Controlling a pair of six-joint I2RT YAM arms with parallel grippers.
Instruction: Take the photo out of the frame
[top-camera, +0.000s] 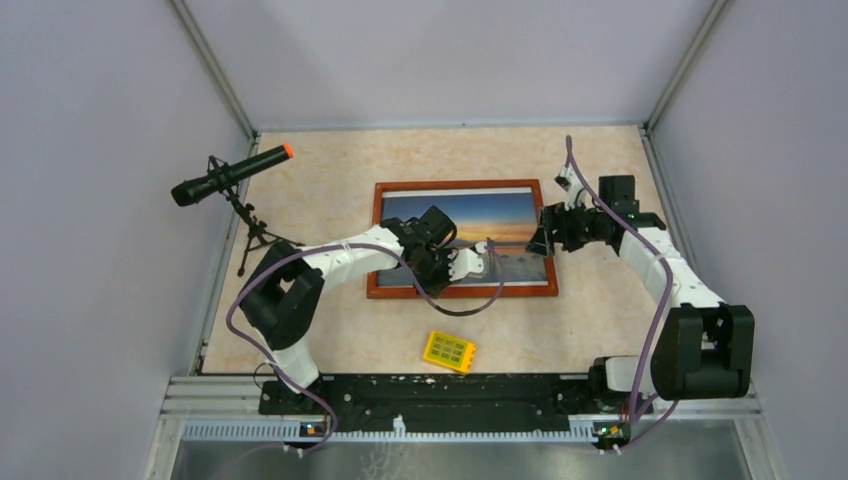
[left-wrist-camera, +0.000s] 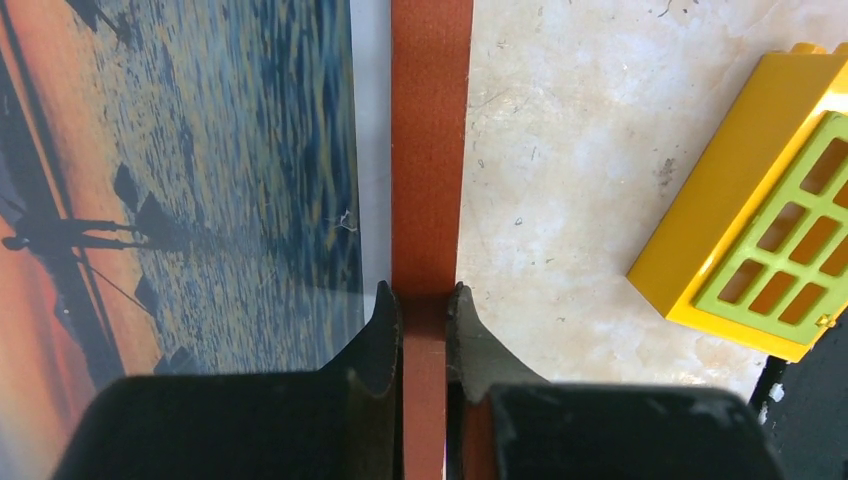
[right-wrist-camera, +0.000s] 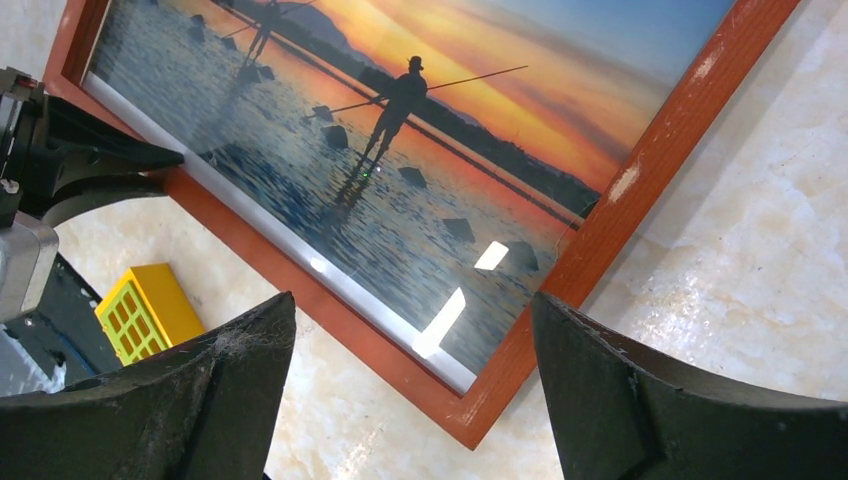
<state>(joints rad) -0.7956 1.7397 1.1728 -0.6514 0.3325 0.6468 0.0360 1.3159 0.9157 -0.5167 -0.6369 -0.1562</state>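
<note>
Reddish-brown frame (top-camera: 460, 185) lies flat on the desk (top-camera: 330, 170), long axis left-right, photo (top-camera: 500, 215) seated inside. My left pincer (left-wrist-camera: 425, 300) is clamped on its near rail; my right pincer (right-wrist-camera: 412, 310) gapes empty over the right rail.

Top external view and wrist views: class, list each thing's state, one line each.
frame, lying face up, near rail pinched
photo, inside the frame, not removed
left gripper, shut on the frame's near rail
right gripper, open, holding nothing
yellow block, lying apart from the frame
</note>
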